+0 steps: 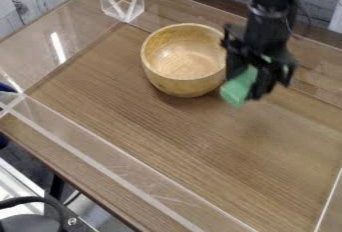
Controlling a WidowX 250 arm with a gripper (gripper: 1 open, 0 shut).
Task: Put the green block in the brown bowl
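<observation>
The green block (239,87) hangs above the table, clamped between the black fingers of my gripper (249,81), which is shut on it. The block sits just right of the brown bowl (181,56), close to its right rim and about level with it. The bowl is a round tan wooden one standing on the wooden tabletop, its pale inside showing nothing in it. My black arm (274,11) comes down from the upper right.
A clear plastic wall (80,136) fences the wooden table along the left and front. A clear plastic bracket (120,3) stands at the back left corner. Bare wood lies right of and in front of the bowl.
</observation>
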